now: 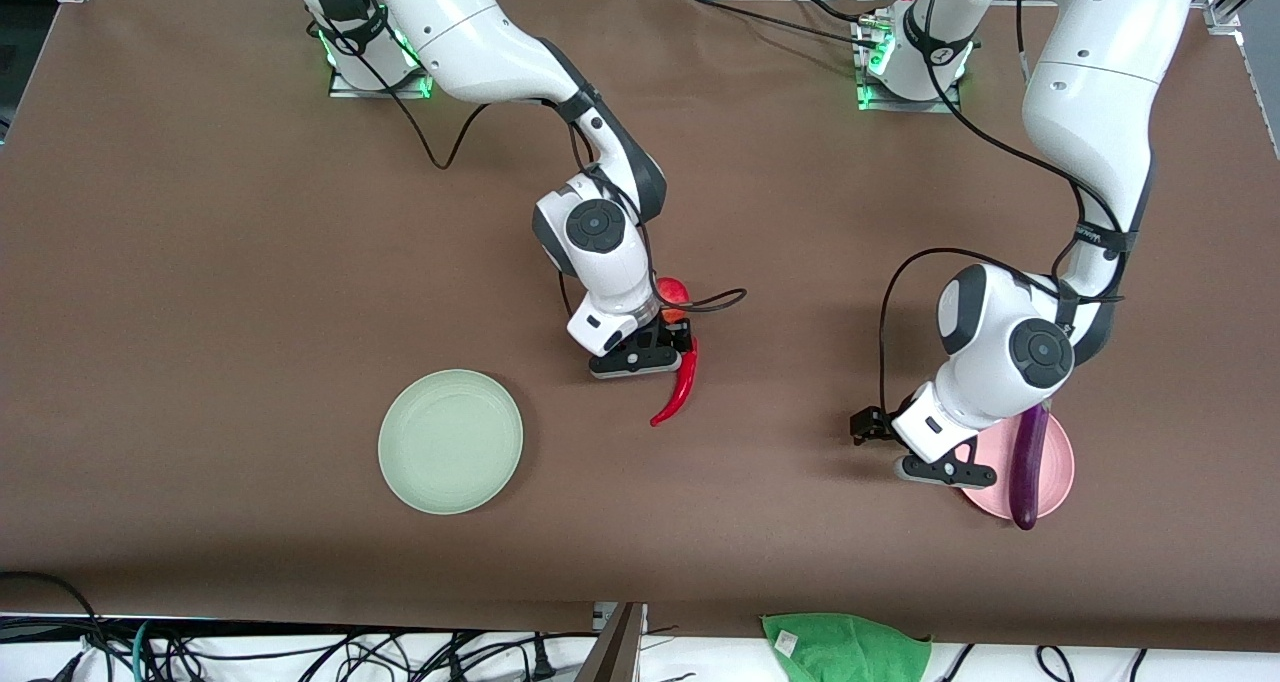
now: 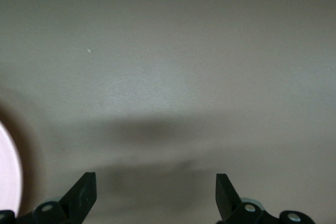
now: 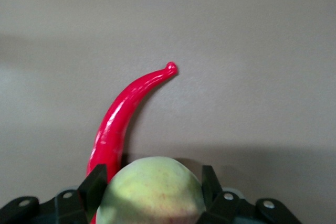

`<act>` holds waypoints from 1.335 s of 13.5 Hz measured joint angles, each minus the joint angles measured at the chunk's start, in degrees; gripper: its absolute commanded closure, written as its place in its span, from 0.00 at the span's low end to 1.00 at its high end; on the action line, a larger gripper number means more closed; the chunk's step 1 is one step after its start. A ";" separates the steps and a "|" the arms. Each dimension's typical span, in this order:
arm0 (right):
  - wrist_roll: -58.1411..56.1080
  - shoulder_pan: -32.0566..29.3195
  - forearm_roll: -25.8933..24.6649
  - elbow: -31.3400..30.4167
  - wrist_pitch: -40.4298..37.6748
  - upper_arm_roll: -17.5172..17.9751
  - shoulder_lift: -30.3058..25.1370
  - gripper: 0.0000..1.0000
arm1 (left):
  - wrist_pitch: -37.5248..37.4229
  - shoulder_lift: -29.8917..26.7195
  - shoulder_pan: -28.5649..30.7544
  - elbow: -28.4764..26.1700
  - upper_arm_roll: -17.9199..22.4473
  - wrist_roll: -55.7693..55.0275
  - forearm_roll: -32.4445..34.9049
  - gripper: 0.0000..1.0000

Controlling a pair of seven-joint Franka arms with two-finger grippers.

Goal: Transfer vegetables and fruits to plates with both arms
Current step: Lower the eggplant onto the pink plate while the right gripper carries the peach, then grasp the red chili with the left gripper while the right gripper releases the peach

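Right pincer (image 3: 152, 184) closing on a load mid-table; left pincer (image 2: 156, 195) spread wide, low.

We see only a sliver of the pink plate (image 2: 8, 174) at the left wrist view's edge. The right arm hides part of the red-orange fruit (image 1: 673, 292). The peach (image 3: 151, 192) and chili (image 3: 118, 129) run off the right wrist view's edge.

Even overhead light, soft shadows (wrist views dimmer), slight blur
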 measured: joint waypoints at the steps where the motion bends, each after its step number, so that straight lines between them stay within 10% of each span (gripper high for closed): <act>1: 0.00 -0.53 -0.01 0.10 -0.50 -0.19 -0.08 0.81 | 0.00 0.13 -0.28 -0.02 -0.12 -0.67 0.00 0.00; 12: -26.46 -15.52 1.11 3.23 -24.02 -2.57 -10.82 0.77 | 3.03 1.96 -11.08 -0.30 -1.37 -12.52 0.00 0.00; 18: -41.47 -21.99 1.11 -0.15 -16.04 -2.52 -6.32 0.34 | 6.09 4.23 -18.43 -0.33 -1.41 -19.28 0.00 0.00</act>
